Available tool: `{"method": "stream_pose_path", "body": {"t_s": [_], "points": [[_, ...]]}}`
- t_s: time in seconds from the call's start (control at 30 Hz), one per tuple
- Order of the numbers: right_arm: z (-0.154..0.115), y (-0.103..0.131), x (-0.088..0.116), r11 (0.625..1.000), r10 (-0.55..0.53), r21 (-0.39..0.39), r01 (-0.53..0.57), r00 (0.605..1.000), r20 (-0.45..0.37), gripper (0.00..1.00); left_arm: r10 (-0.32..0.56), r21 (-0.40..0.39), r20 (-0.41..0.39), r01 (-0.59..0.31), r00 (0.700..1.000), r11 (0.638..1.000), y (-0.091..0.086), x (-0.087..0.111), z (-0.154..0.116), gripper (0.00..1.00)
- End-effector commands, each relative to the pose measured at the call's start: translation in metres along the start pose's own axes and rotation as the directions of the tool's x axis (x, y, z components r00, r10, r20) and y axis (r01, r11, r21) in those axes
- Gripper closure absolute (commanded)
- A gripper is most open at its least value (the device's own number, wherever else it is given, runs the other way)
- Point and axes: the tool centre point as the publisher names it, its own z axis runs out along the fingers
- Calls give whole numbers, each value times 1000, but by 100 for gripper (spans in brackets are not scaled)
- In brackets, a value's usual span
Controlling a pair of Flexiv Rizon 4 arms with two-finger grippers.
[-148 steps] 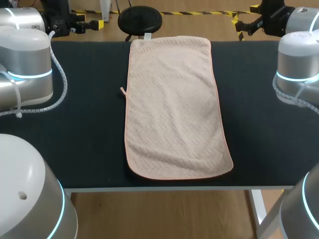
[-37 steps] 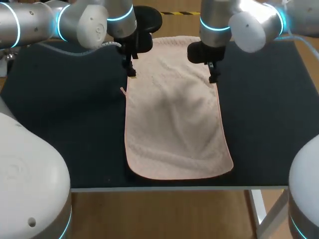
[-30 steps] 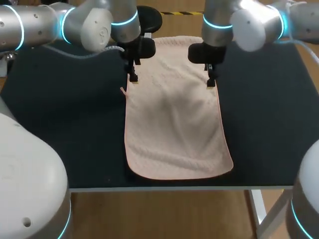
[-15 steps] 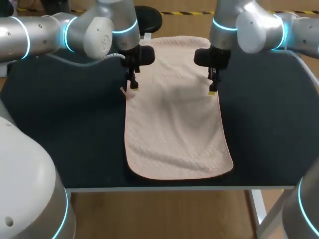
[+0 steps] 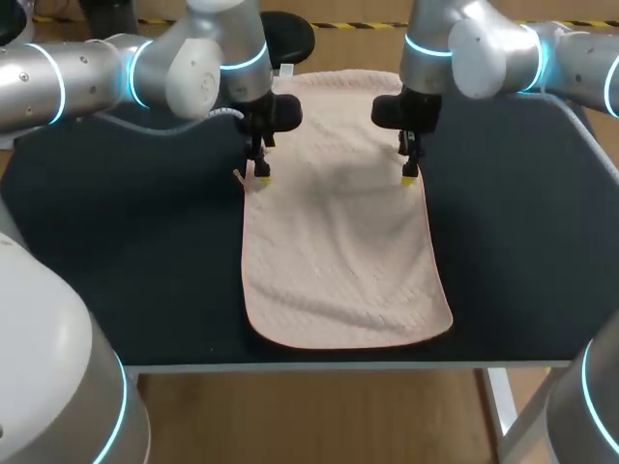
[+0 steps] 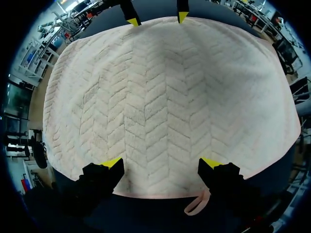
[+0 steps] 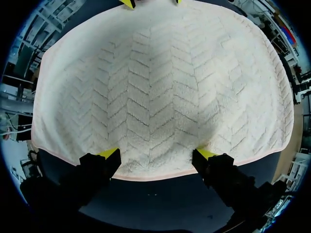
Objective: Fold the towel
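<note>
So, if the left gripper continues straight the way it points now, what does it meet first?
Most likely the towel: the left gripper points down with open fingers just inside its edge, beside the small loop. The height above the cloth is unclear.

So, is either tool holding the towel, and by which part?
Nothing is held. The left tool and right tool are both open, fingertips spread at the two long edges of the towel, not pinching it.
</note>
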Motion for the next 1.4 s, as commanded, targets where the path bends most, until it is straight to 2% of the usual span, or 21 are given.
{"method": "stream_pose_path", "body": {"t_s": [0.03, 0.37, 0.4, 0.43, 0.47, 0.5, 0.53, 0.8, 1.0, 1.23, 1.4], "points": [[0, -1, -3, 1000, 0, 4, 0, 1000, -7, 0, 3, 6, -22, -2, 1000, 1000, 1, -4, 13, 0], [5, -3, -1, 1000, -24, 9, 24, 1000, 0, 0, -6, -22, -67, 5, 998, 1000, 0, -6, 20, 0], [6, -3, 0, 1000, -30, 9, 30, 1000, 0, 0, -6, -22, -69, 5, 998, 1000, 0, -7, 21, 10], [6, -3, 1, 999, -37, 10, 37, 999, 0, 0, -9, -24, -72, 7, 997, 1000, 1, -7, 21, 41], [7, -3, 2, 999, -37, 9, 37, 999, 1, 5, -9, -25, -73, 7, 997, 1000, 1, -7, 21, 57], [7, -4, 2, 999, -38, 11, 38, 999, 1, 61, -8, -27, -74, 6, 997, 1000, 1, -7, 21, 71], [8, -4, 4, 999, -47, 14, 47, 999, 5, 100, -9, -28, -75, 7, 997, 1000, 1, -7, 21, 100], [7, -6, 10, 999, -35, 17, 35, 999, 13, 100, -11, -29, -72, 9, 997, 1000, -1, -5, 17, 100], [-4, -8, 13, 1000, -12, 4, 12, 999, 38, 100, -7, -23, -47, 6, 999, 1000, -3, -3, 4, 100], [-33, -17, 10, 1000, -7, -3, 7, 995, 100, 100, 24, -34, -7, -25, 1000, 999, -9, -6, -37, 100], [-70, -15, 9, 999, -34, -9, 36, 985, 170, 100, 25, -25, 82, -23, 996, 999, -14, -10, -81, 100]]}}
